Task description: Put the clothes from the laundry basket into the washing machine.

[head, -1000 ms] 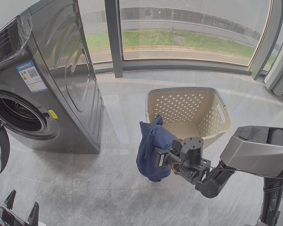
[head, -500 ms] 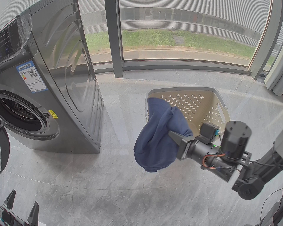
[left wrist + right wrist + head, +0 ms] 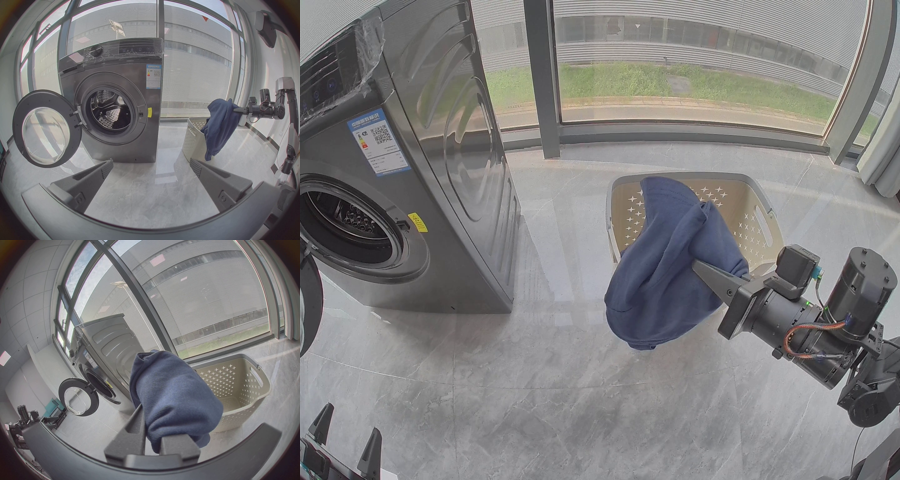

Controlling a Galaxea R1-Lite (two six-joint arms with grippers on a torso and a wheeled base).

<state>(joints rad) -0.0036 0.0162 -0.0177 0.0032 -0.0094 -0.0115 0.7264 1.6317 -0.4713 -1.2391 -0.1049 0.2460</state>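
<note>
The blue garment (image 3: 659, 281), judged soft and light, is pinched at a bunched fold by the right claw (image 3: 705, 272) and hangs below it.

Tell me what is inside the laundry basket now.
The basket walls and the stretch of its floor that shows look bare. The blue garment, clamped in the right gripper, covers the rest of the inside, so whether clothes lie there cannot be told.

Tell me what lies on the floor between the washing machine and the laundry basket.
Nothing: in the head view that stretch of floor between the washing machine and the laundry basket is bare tile. The left wrist view agrees.
</note>
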